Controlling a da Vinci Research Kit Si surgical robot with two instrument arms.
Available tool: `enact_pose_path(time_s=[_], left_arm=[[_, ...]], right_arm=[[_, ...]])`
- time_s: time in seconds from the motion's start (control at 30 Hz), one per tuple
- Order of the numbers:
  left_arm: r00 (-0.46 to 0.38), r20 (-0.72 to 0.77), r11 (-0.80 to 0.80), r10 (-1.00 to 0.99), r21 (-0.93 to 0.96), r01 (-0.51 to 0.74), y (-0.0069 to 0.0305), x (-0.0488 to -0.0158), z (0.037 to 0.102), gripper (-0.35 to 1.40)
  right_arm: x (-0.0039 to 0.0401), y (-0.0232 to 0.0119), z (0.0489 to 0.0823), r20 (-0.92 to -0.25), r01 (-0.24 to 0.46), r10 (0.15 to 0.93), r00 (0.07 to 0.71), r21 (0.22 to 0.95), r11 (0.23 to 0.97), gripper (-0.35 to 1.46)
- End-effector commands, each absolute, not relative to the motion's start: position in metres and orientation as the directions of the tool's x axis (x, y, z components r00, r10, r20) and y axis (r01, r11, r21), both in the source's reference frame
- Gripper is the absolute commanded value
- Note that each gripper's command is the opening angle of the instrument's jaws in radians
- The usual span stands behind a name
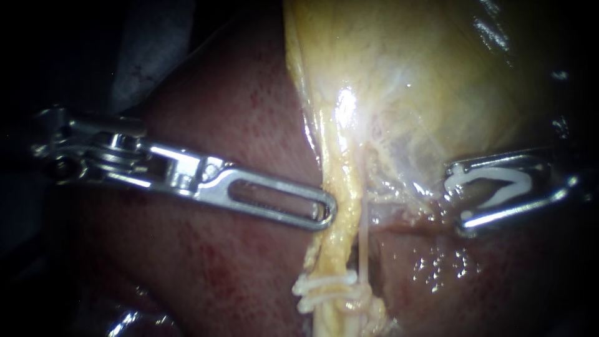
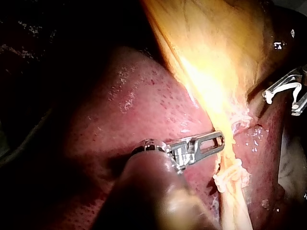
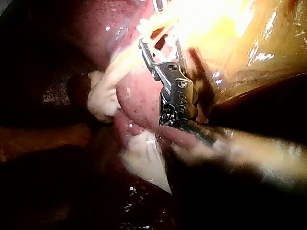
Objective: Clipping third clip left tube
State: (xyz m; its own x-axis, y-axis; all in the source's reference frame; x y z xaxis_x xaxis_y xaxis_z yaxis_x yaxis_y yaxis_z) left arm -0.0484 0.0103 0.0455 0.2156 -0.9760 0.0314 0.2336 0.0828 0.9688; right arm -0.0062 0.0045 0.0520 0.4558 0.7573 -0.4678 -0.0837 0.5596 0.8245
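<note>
Endoscope: right instrument (image 1: 458, 196) carrying loaded clip (image 1: 493, 187), end effector spread wide, both halves clamping it. It is sitting well apart from left tube (image 1: 342, 200).
Left instrument (image 1: 324, 212) touching tube's side; whether its end effector is apart or together, cannot tell.
Set clips (image 1: 324, 290) sitting on tube just past left tip.

Left wrist: left instrument (image 2: 220, 140) resting at tube, set clips (image 2: 230, 177) just beside it.

Right wrist: right instrument (image 3: 159, 44) spread, tube ahead, lost in glare.

Step, judged: approaching for third clip.
Next: straddling tube fully before squeezing.

Count: two instruments; three clips, two set, one loaded.
</note>
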Motion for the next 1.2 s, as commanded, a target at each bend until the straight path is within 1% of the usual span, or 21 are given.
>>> enact_pose_path(time_s=[0.03, 0.37, 0.5, 0.77, 0.87, 1.03, 1.2], left_arm=[[0.215, 0.031, 0.083, -0.976, 0.969, 0.234, 0.0104, -0.0484, 0.0455, -0.35], [0.221, 0.028, 0.080, -0.975, 0.971, 0.227, 0.0105, -0.0475, 0.0447, -0.35], [0.226, 0.025, 0.076, -0.974, 0.972, 0.221, 0.0103, -0.0461, 0.0434, -0.35], [0.210, 0.020, 0.067, -0.977, 0.973, 0.222, 0.0107, -0.0427, 0.0405, -0.35], [0.206, 0.019, 0.065, -0.978, 0.973, 0.223, 0.0108, -0.0419, 0.0399, -0.35], [0.201, 0.017, 0.063, -0.980, 0.973, 0.224, 0.0109, -0.0416, 0.0394, -0.35], [0.199, 0.017, 0.062, -0.980, 0.972, 0.225, 0.0108, -0.0418, 0.0392, -0.35]], right_arm=[[-0.0062, 0.0045, 0.0520, -0.468, -0.084, 0.757, 0.456, 0.825, 0.560, 0.53], [-0.0061, 0.0045, 0.0519, -0.467, -0.085, 0.758, 0.455, 0.825, 0.559, 0.53], [-0.0058, 0.0043, 0.0518, -0.467, -0.086, 0.758, 0.455, 0.824, 0.559, 0.53], [-0.0048, 0.0039, 0.0520, -0.467, -0.087, 0.758, 0.455, 0.825, 0.559, 0.53], [-0.0042, 0.0037, 0.0520, -0.465, -0.085, 0.758, 0.457, 0.826, 0.558, 0.53], [-0.0030, 0.0031, 0.0521, -0.464, -0.077, 0.756, 0.462, 0.828, 0.556, 0.53], [-0.0007, 0.0019, 0.0528, -0.464, -0.064, 0.750, 0.471, 0.830, 0.553, 0.53]])
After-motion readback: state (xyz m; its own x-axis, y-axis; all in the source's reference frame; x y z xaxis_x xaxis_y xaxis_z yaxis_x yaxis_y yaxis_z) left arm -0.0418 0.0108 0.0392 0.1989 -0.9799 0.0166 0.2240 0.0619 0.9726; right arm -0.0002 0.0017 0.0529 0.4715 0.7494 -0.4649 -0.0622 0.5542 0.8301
